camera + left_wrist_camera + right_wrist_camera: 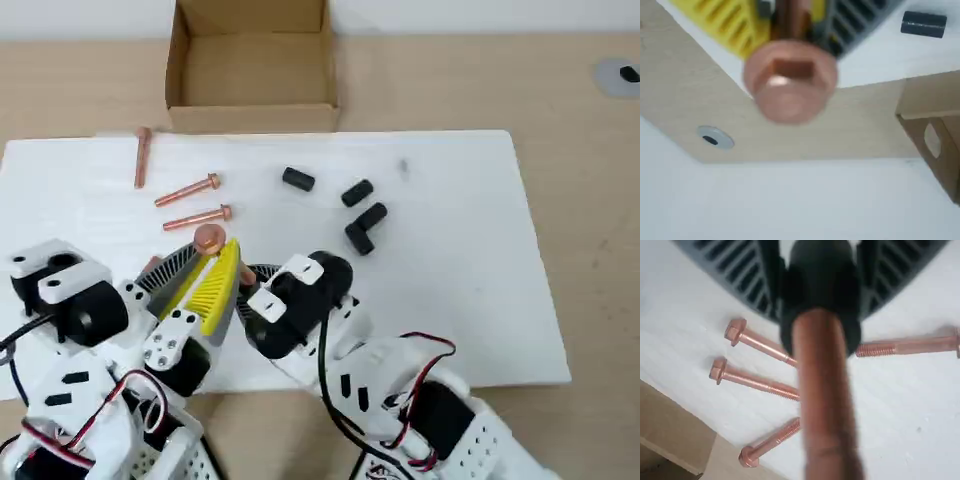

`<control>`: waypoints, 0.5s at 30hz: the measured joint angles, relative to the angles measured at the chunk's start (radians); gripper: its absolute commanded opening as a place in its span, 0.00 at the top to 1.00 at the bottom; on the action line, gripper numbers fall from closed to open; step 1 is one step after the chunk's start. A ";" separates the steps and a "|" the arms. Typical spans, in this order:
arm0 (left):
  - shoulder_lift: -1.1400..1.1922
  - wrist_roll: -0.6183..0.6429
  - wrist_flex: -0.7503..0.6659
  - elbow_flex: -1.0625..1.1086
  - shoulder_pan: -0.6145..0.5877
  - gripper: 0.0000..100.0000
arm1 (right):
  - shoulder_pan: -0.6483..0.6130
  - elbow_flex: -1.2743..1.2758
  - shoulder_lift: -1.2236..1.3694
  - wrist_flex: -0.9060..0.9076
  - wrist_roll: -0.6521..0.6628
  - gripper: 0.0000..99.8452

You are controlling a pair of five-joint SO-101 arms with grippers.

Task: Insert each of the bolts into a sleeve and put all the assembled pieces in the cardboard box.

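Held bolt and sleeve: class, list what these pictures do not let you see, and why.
- Left wrist view: the tip of the bolt, cut off by the frame edge.
- Right wrist view: how deep the bolt sits, hidden inside the sleeve.
- High view: the sleeve's outline, lost among the dark fingers of the right gripper.

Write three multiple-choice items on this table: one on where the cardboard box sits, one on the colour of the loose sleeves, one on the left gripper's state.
1. Where is the cardboard box relative to the white mat?
A. on its middle
B. on the table, past its far edge
C. on its near edge

2. What colour are the loose sleeves?
A. black
B. yellow
C. copper

3. The left gripper is:
A. open and empty
B. shut on a sleeve
C. shut on a bolt

Answers: B, the box stands on bare wood beyond the mat; A, they lie black on the white mat; C, a copper bolt head sticks out from between its fingers.
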 measured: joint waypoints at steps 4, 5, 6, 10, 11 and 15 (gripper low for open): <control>0.000 -0.031 0.000 0.006 -0.023 0.99 | 0.000 0.000 0.000 0.000 0.000 0.99; 0.000 -0.037 0.000 0.012 -0.038 0.99 | 0.000 0.000 0.000 0.000 0.000 0.99; -0.002 -0.043 0.000 0.020 -0.048 0.99 | 0.000 0.002 0.000 0.000 0.000 0.99; -0.003 -0.044 -0.008 0.029 -0.055 0.99 | 0.000 0.002 0.000 0.000 0.000 0.99; -0.003 -0.044 -0.008 0.031 -0.055 0.99 | 0.000 0.002 0.002 0.000 0.000 0.99; -0.005 -0.044 -0.009 0.038 -0.055 0.99 | 0.000 0.003 0.002 0.000 0.000 0.99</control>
